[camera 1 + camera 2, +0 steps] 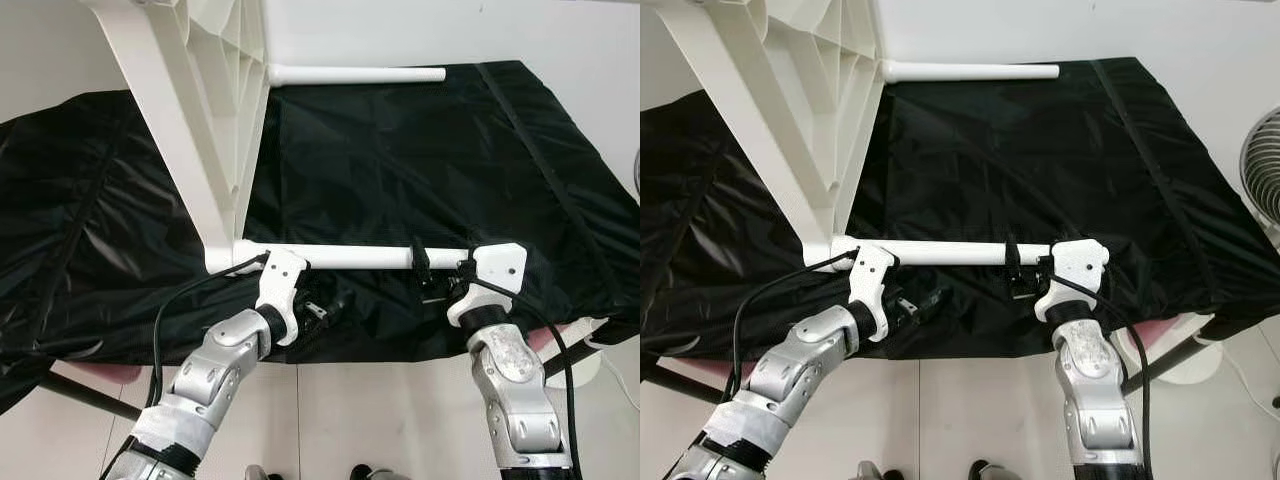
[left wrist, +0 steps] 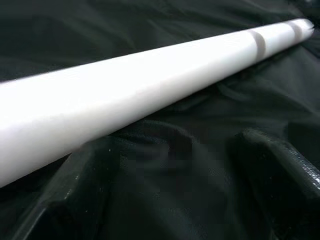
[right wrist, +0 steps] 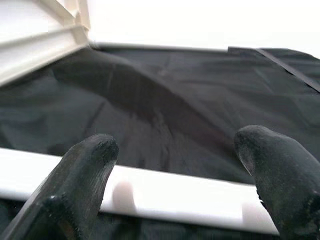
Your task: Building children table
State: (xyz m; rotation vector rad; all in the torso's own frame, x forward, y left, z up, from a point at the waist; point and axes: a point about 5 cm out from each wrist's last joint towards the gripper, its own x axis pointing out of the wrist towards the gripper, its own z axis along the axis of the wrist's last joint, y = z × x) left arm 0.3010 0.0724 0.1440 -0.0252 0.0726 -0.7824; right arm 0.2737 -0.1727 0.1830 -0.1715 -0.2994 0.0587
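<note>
A white table leg lies crosswise on the black-draped surface, close to its near edge, its long axis running from the robot's left to its right. One end meets the corner of the upturned white tabletop, which leans up on the left with its ribbed underside showing.

The right hand sits at the leg's free end, fingers spread; in the right wrist view both fingers reach across the leg, their tips past it, and whether they touch it cannot be told. The left hand is low beside the joint end, just nearer the robot than the leg, also spread, the leg passing above and ahead of its fingers.

Both hands are about equally near, one at each end. Any push to seat the leg would likely run along its axis toward the tabletop corner.

A second leg lies parallel at the far edge, well apart. Open cloth stretches between the two legs; toward the robot the surface ends almost at once.
</note>
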